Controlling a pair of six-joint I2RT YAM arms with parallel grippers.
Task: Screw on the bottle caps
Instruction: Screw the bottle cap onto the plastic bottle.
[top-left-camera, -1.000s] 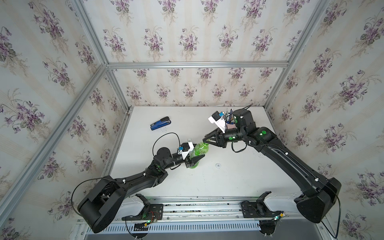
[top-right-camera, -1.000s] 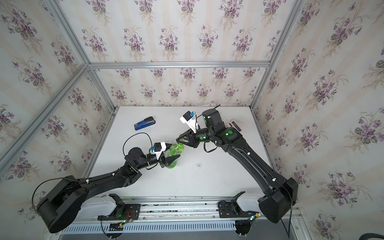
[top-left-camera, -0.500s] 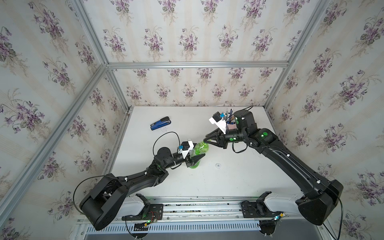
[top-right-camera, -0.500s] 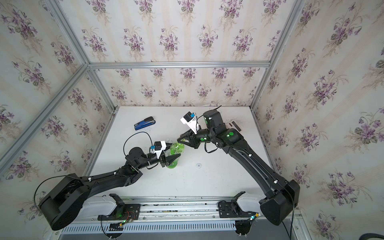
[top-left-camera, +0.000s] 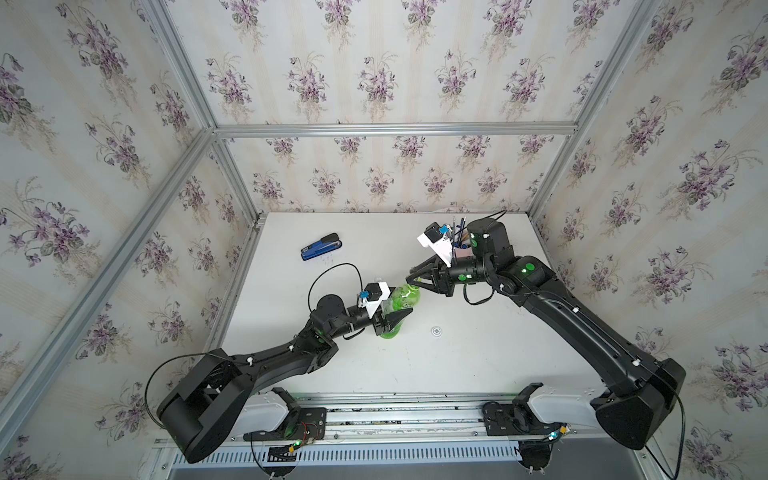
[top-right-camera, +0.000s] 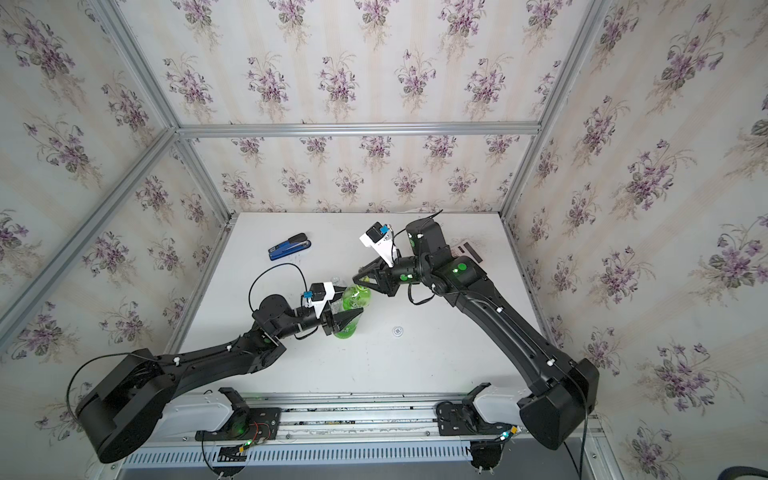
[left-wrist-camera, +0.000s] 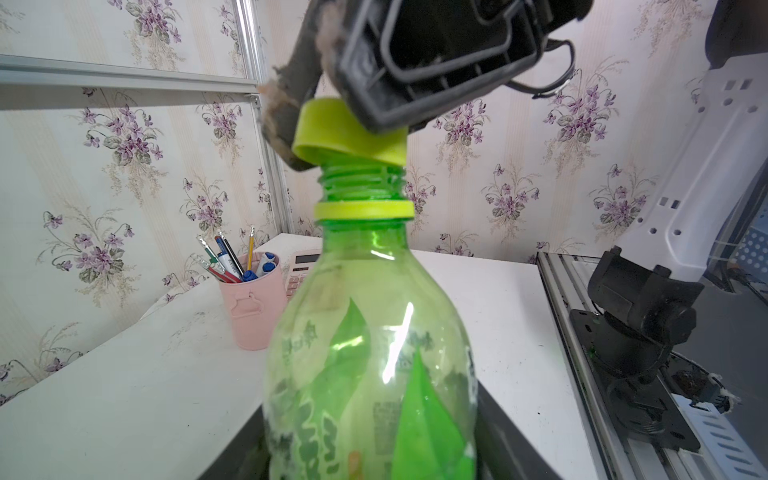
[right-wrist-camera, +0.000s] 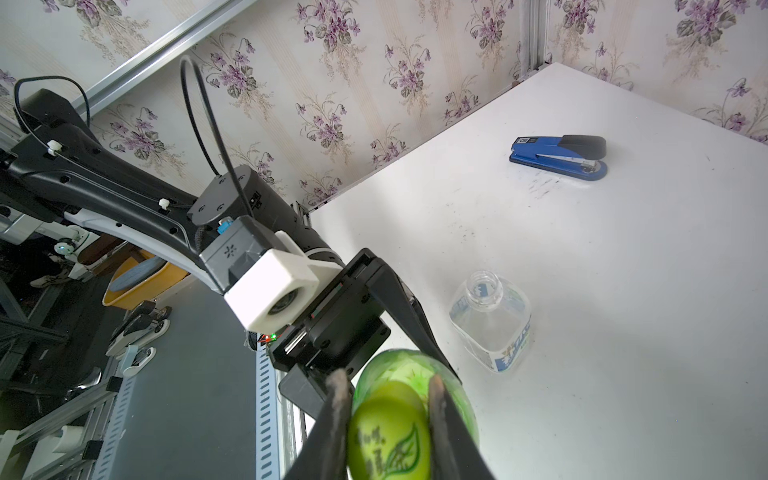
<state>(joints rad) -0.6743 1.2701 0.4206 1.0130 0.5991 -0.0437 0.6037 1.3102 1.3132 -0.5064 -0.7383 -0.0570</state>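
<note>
Mid-frame I see my left gripper (top-left-camera: 395, 312) clamped on the green bottle (left-wrist-camera: 370, 332); my right gripper (right-wrist-camera: 387, 395) pinches the yellow-green cap (left-wrist-camera: 332, 133), tilted over its neck.

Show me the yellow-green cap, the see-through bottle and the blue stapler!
yellow-green cap (left-wrist-camera: 332, 133): left wrist view, on its side wall.
see-through bottle (right-wrist-camera: 492, 328): right wrist view, on its body below the open neck.
blue stapler (top-left-camera: 318, 250): a top view, on its blue base.

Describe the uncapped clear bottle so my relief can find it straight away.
On the white table, look just beyond the left gripper holding the green bottle, toward the blue stapler. The clear bottle stands there: shorter, colourless, blue-and-white label, neck open with no cap.
</note>
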